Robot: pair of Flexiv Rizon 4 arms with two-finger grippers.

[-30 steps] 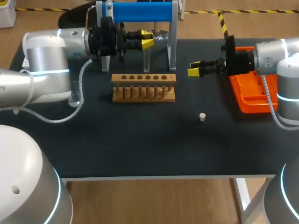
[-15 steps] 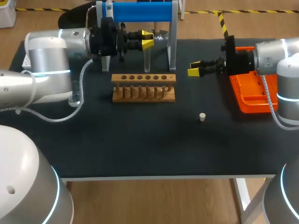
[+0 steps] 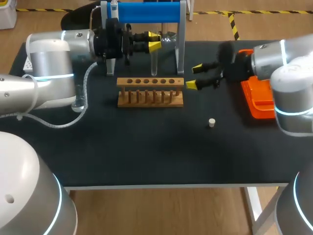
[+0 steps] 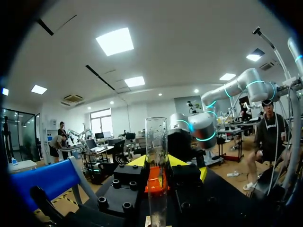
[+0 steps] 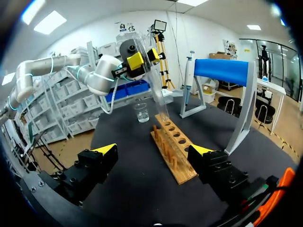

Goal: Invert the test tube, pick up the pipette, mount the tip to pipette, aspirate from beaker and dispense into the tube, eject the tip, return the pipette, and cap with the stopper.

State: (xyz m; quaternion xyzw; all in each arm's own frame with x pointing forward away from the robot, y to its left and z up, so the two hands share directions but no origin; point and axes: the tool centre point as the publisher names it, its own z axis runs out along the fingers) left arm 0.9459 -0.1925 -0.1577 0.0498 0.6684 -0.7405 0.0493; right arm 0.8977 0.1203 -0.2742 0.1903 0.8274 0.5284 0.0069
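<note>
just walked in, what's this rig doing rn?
The left pincer is shut on the glass test tube, holding it just over the wooden rack, in front of the blue stand where the pipette hangs untouched. The right pincer is open and empty, near the rack's end toward the orange tray. The stopper lies loose on the table and the beaker stands past the rack, so this looks like the early tube step.

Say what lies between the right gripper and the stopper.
Only bare table lies between right gripper and stopper, seen in the head view.
</note>
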